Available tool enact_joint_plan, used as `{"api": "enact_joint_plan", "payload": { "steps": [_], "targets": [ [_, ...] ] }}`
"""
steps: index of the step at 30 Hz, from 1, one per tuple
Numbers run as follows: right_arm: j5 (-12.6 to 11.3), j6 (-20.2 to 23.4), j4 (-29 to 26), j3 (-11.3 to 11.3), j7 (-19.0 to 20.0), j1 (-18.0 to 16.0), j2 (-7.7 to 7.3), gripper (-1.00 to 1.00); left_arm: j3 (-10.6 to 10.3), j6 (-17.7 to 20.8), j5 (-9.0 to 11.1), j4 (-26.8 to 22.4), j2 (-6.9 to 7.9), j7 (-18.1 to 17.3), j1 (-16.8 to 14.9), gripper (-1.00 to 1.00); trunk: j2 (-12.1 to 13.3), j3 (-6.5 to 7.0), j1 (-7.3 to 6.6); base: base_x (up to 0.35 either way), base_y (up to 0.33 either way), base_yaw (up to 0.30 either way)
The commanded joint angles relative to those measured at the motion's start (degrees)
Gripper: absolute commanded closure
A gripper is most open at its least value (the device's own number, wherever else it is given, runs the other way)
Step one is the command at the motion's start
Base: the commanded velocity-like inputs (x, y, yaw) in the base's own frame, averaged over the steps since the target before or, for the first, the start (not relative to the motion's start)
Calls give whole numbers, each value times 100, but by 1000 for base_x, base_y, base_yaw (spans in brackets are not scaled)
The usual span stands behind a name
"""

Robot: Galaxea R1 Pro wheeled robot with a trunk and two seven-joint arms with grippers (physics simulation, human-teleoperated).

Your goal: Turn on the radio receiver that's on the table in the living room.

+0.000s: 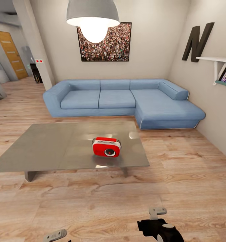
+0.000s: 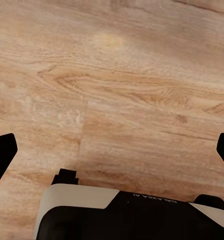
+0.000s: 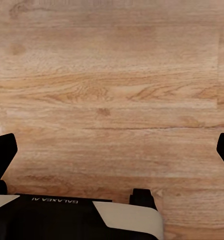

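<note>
The radio is a small red box with white sides, a round dial on its face and a thin top handle. It stands upright on the coffee table, a low glossy grey-brown slab on short dark legs, with a blue sofa behind it. The floor is light wood plank. Both wrist views show jaws spread wide above bare planks.
</note>
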Motion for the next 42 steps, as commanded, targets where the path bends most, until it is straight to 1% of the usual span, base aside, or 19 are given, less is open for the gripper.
{"api": "enact_joint_plan", "payload": {
  "steps": [1, 11, 17, 23, 33, 42],
  "targets": [
    [0, 1, 2, 0, 0, 0, 0, -100, -3, -1, 1, 3, 0, 0, 0, -100, 0, 0, 0, 0, 0, 0],
    [-7, 0, 8, 7, 2, 0, 0, -100, -6, -2, 11, 16, 5, -12, 0, -100, 0, 0, 0, 0, 0, 0],
    [-9, 1, 13, 14, 8, 0, 0, -100, 0, -2, 52, 210, 14, -33, 0, -100, 0, 0, 0, 28, 0, 0],
    [-9, 1, 17, 9, 9, 0, 0, -100, 0, -2, 62, 250, 12, -31, 0, -100, 0, 0, 0, 285, 52, 0],
    [-9, 1, 18, 9, 9, 0, 0, -100, 0, -2, 63, 252, 10, -30, 0, -100, 0, 0, 0, 318, 164, 0],
    [-20, 1, 18, 9, 9, 0, 0, -100, 0, -2, 56, 259, 14, -27, 1, -100, 0, 0, 0, 251, 132, 0]
  ]
}}
